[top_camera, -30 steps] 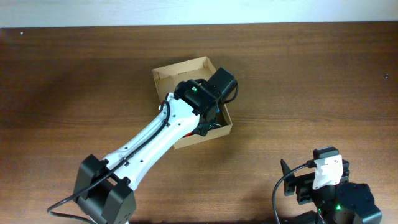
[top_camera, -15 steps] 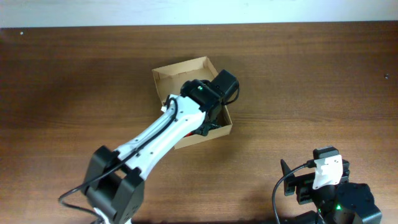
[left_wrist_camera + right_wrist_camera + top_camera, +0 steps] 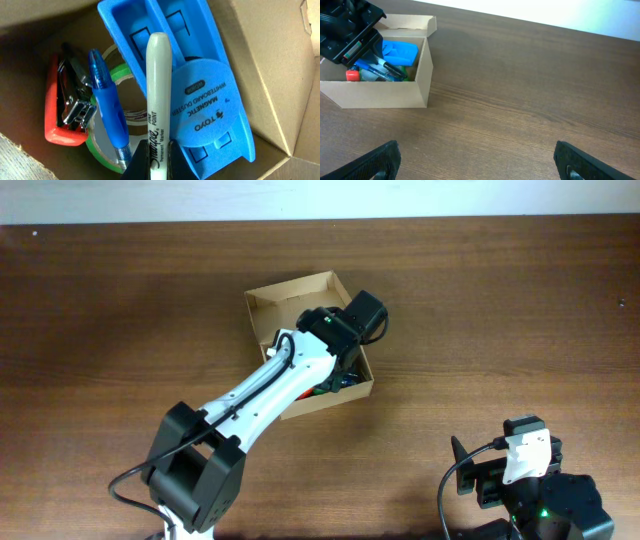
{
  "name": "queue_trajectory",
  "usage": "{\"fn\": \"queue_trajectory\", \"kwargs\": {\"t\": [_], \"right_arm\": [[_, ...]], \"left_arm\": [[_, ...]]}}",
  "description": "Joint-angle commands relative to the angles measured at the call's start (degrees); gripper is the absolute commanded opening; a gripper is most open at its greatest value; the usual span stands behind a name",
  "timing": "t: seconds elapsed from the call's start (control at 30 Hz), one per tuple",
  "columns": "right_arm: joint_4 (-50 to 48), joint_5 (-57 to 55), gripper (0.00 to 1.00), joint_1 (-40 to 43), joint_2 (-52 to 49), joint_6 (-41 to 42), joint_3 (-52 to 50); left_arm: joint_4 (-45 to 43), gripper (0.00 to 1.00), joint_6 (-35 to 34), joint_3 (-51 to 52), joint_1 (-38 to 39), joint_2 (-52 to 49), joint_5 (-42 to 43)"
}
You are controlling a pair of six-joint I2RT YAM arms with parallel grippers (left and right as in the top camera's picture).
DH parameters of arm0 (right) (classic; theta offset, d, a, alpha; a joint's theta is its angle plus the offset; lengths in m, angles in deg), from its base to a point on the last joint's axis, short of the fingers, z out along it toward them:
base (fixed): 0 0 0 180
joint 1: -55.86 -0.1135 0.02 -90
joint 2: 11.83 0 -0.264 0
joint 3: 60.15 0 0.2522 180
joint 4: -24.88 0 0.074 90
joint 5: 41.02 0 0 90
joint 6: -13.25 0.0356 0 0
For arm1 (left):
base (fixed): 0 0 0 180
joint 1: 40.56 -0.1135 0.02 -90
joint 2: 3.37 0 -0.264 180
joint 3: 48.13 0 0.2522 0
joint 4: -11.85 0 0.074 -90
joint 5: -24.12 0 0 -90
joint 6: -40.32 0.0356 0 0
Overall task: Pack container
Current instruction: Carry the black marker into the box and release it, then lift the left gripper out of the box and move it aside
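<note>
The tan cardboard container (image 3: pixel 280 295) stands open on the table, also in the right wrist view (image 3: pixel 380 95). My left gripper (image 3: pixel 155 162) is inside it, shut on a white Sharpie marker (image 3: pixel 158 90), which it holds over the contents. Below lie a blue whiteboard duster (image 3: pixel 200 85), a blue pen (image 3: pixel 107 100), a green tape roll (image 3: pixel 107 150) and a red stapler (image 3: pixel 60 107). My right gripper (image 3: pixel 477 160) is open and empty over bare table, at the front right in the overhead view (image 3: pixel 520 470).
The container's lid flap (image 3: pixel 407 21) stands open at the back. The table's far edge (image 3: pixel 320 220) meets a white wall. Brown wooden tabletop (image 3: pixel 530 90) lies between the container and my right gripper.
My left arm has shifted slightly to the right and further into the container, still holding the marker. The right arm has not moved.
</note>
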State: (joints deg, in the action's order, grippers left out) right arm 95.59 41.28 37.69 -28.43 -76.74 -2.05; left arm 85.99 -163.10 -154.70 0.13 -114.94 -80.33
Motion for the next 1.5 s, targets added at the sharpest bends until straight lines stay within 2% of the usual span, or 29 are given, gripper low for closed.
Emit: {"fn": "queue_trajectory", "kwargs": {"t": [0.0,0.33,0.5,0.53,0.57,0.6,0.83,1.03,1.13,1.2,1.23,1.3,1.47], "right_arm": [[-0.13,-0.72,0.99,0.33,0.28,0.48,0.02],[-0.13,-0.72,0.99,0.33,0.28,0.48,0.02],[-0.13,-0.72,0.99,0.33,0.28,0.48,0.02],[-0.13,-0.72,0.99,0.33,0.28,0.48,0.02],[-0.13,-0.72,0.99,0.33,0.28,0.48,0.02],[-0.13,-0.72,0.99,0.33,0.28,0.48,0.02],[-0.13,-0.72,0.99,0.33,0.28,0.48,0.02],[-0.13,-0.72,0.99,0.33,0.28,0.48,0.02],[-0.13,-0.72,0.99,0.33,0.28,0.48,0.02],[-0.13,-0.72,0.99,0.33,0.28,0.48,0.02],[-0.13,-0.72,0.99,0.33,0.28,0.48,0.02],[-0.13,-0.72,0.99,0.33,0.28,0.48,0.02],[-0.13,-0.72,0.99,0.33,0.28,0.48,0.02]], "left_arm": [[0.07,0.02,-0.59,-0.96,-0.5,-0.83,-1.46],[0.04,0.03,-0.59,-1.01,-0.46,0.02,-1.42],[0.09,0.09,-0.59,-1.01,-0.46,1.6,-1.46],[0.09,0.17,-0.59,-1.01,-0.46,1.81,-1.46],[0.09,0.39,-0.57,-1.01,-0.46,2.01,-1.44],[0.09,0.45,-0.57,-1.01,-0.46,2.1,-1.4],[0.44,0.44,-0.57,-1.01,-0.46,2.54,-0.09],[0.55,0.38,-0.57,-1.01,-0.52,3.91,-1.31],[1.05,0.38,-0.57,-1.01,-0.52,5.53,-2.54],[2.12,0.5,-0.57,-1.01,-0.85,6.99,-2.75],[2.8,0.59,-0.52,-1.01,-1.14,7.93,-2.71],[4.42,0.98,0.22,-1.01,-1.53,10.19,-2.75],[7.85,1.0,10.1,-1.01,-3.3,17.14,-5.7]]}}
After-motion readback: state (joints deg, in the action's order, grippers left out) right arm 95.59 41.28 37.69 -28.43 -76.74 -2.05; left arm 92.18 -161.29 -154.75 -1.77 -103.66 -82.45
